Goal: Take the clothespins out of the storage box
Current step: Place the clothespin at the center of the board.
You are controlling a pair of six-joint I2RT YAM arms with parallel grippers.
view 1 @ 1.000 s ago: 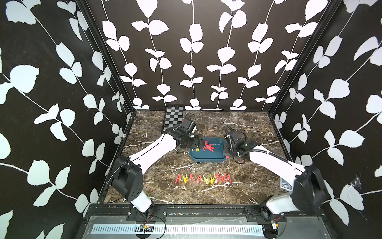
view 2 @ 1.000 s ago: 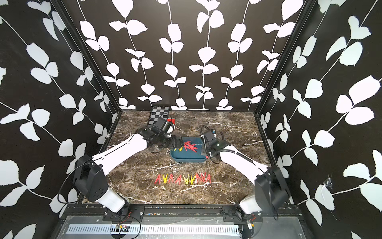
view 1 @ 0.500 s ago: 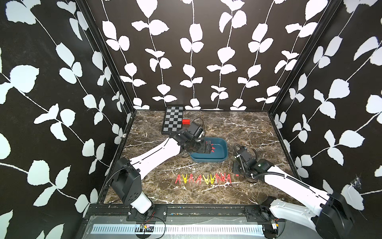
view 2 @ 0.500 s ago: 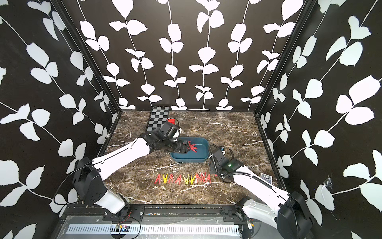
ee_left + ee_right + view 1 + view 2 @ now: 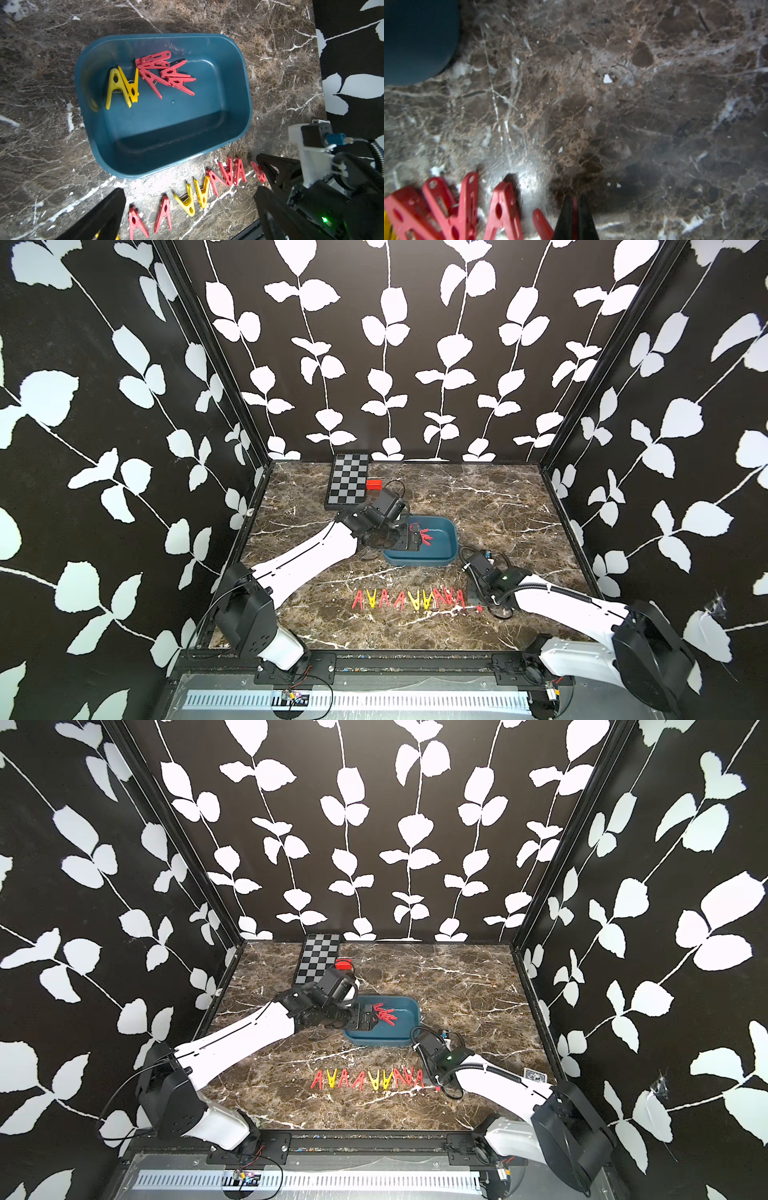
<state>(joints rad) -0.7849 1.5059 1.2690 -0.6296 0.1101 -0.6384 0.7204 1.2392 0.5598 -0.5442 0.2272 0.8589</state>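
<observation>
The teal storage box (image 5: 440, 556) (image 5: 399, 1042) sits mid-table. In the left wrist view it (image 5: 246, 87) holds several red clothespins (image 5: 164, 72) and two yellow ones (image 5: 122, 87). My left gripper (image 5: 409, 538) (image 5: 190, 192) hovers open over the box's left part, holding nothing. A row of red and yellow clothespins (image 5: 409, 599) (image 5: 368, 1079) lies on the table in front of the box. My right gripper (image 5: 473, 602) (image 5: 575, 202) is low at the row's right end, shut on a red clothespin (image 5: 542, 222).
A black-and-grey checkered board (image 5: 348, 485) lies at the back left with a small red block (image 5: 373, 484) beside it. A small patterned card (image 5: 533, 1074) rests near the right wall. Marble tabletop spreads to the right of the box.
My right arm left the box and swung forward to the row's right end, carrying a red clothespin. My left gripper stayed over the box's left part, still open.
</observation>
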